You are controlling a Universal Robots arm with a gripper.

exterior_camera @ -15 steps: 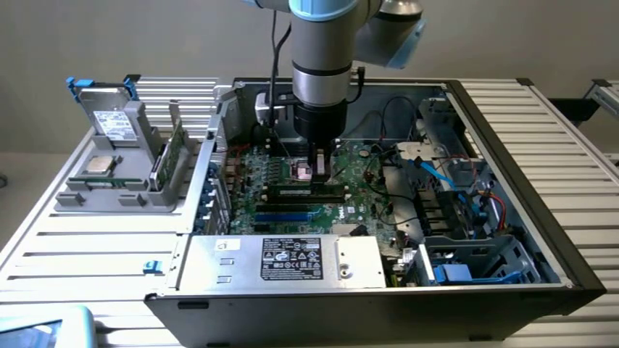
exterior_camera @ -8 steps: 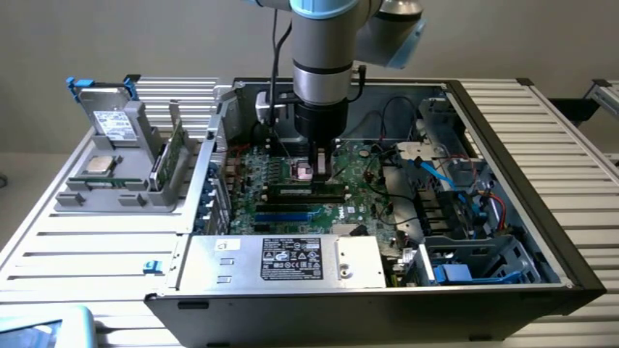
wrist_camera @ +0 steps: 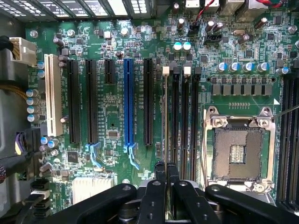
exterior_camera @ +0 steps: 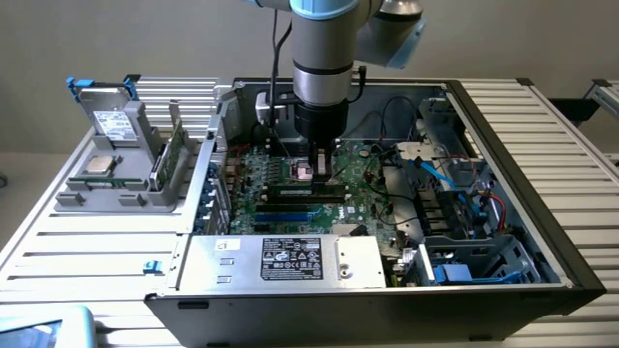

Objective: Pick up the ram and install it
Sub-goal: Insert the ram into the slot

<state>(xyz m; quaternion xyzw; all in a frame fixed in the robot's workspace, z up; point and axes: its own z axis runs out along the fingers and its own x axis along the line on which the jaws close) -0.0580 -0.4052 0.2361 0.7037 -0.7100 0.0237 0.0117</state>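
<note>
Closest in, on the wrist view: your gripper (wrist_camera: 167,170) is clenching its black fingers (wrist_camera: 161,176) on the ram (wrist_camera: 166,121), which is showing edge-on (just a thin pale line) and running along the memory slot that ends at a white latch (wrist_camera: 166,71). The processor socket (wrist_camera: 239,151) is lying near, a few slots over. In the exterior view, a green board (exterior_camera: 172,152) is standing on edge in a grey holder (exterior_camera: 97,197), at 9 o'clock from your gripper (exterior_camera: 320,174) and well apart.
</note>
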